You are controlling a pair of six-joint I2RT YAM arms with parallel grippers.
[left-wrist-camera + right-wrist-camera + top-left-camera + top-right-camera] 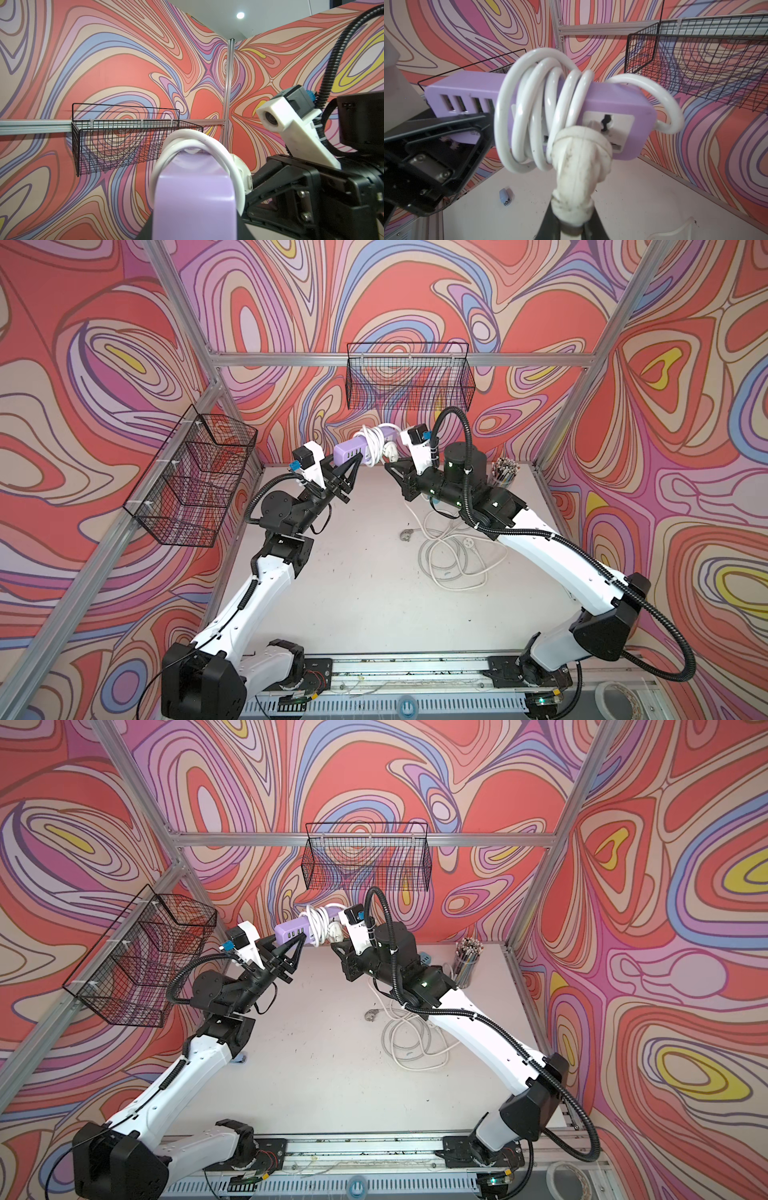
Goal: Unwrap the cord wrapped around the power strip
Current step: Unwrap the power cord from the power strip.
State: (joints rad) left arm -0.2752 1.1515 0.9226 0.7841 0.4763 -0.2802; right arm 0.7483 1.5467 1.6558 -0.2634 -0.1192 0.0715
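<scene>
**Power strip [345,448] held aloft between 2 grippers, cord [371,443] wound round it.**

Left gripper [356,461] is clamped narrow on the strip's USB-port end. Right gripper [572,227] is closed on the white plug [579,166], whose broad end sits up against the strip's socket face. The strip hangs clear of the table [361,593], over its rear part and below the rear wire basket [409,377], rising slightly toward the right arm. The cord's turns sit bunched and slack round the strip's middle. 1 wider loop swings past the socket end and back in. A 2nd white cord [453,556] lies in loose coils on the table under the right arm, well apart from the strip. A pencil cup [504,477] stands at the rear right corner.
</scene>
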